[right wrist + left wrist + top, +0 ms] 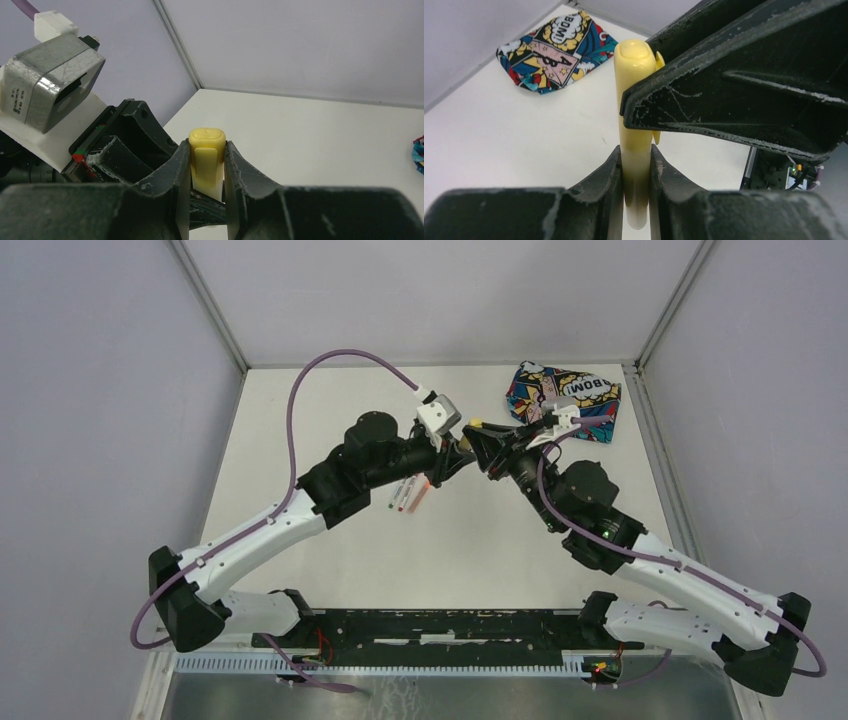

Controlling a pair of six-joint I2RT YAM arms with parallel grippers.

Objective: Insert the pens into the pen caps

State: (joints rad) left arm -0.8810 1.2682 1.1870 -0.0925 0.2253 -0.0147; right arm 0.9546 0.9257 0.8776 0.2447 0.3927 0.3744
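Fingers of left arm clamped on yellow pen, right fingers clamped on yellow cap

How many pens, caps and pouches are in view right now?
Pens: 4, three lying loose, one yellow pen held
Caps: 1, the yellow cap; no others made out
Pouches: 1
Total: 6

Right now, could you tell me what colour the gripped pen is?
The pen is pale yellow; the left wrist view shows it best.
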